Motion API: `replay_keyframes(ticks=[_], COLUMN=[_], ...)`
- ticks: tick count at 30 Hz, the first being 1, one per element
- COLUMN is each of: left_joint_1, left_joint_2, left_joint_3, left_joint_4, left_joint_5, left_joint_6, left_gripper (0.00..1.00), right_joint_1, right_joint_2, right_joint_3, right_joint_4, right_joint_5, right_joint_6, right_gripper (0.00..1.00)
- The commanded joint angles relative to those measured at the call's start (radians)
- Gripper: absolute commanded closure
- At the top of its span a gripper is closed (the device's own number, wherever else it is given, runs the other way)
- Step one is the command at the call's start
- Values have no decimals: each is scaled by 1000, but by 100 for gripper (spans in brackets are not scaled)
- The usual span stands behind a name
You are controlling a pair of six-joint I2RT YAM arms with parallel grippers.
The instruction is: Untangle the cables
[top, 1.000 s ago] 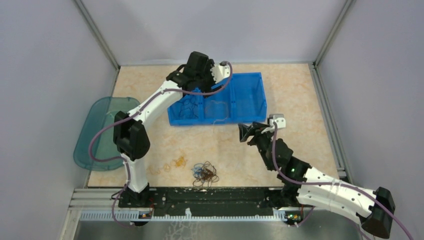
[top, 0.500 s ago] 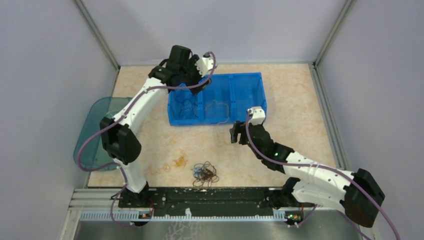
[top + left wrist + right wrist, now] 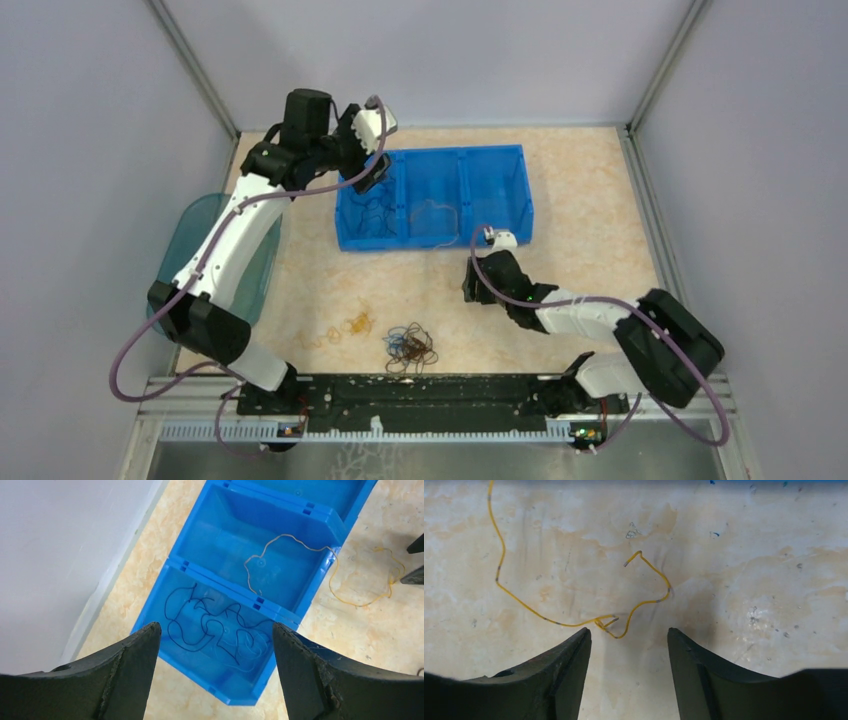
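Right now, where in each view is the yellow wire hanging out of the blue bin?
Top external: yellow wire, faint, in the middle compartment.
Left wrist: it crosses the bin wall, upper right.
Right wrist: it lies on the table, centre-left.
Shared landmark: the blue bin.

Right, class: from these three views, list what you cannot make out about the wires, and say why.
Top view: the tangle is too small to count its wires or trace their crossings.
Right wrist view: the yellow wire runs off the top edge, so its far end is cut off.
Left wrist view: the bin's far compartment is cut off by the top edge.
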Motion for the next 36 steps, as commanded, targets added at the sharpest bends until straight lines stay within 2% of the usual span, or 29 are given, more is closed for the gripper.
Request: replay_keyframes(ticks=[1,6,12,16,21,24,28,32,36], left_joint_1=[18,22,30,43,62,67,71,85,97], left_joint_2=[-59,-105,-150,-186,-224,-239,-258,-274,-292], left_joint_3=[-42,-71,-98,-125,-152,-159,-165,-168,-186], left_joint_4=[-28,-16,-13,-15,-8,-6,-5,-7,-4], left_joint_5=[56,57,59,63,73,79,81,90,100], left_joint_6=[-19,-21,-37,-41,-54,-62,-64,-64,-55], left_gripper=[13,13,13,13,13,13,13,13,13], right_joint_1=[-4,0,0,0,-20,-27,-41,-45,-50], right_joint_2=[117,145,55,-18,-4,87,283,465,563], right_joint_3=[71,80,35,63,229,366,567,727,818], right_joint_4=[119,145,283,335,303,244,140,70,40], right_joint_5=[10,37,46,17,-44,-28,6,104,226], right_joint_6=[15,17,-3,-80,-179,-258,-378,-510,-607], right_gripper=[45,63,100,100,100,100,100,100,100])
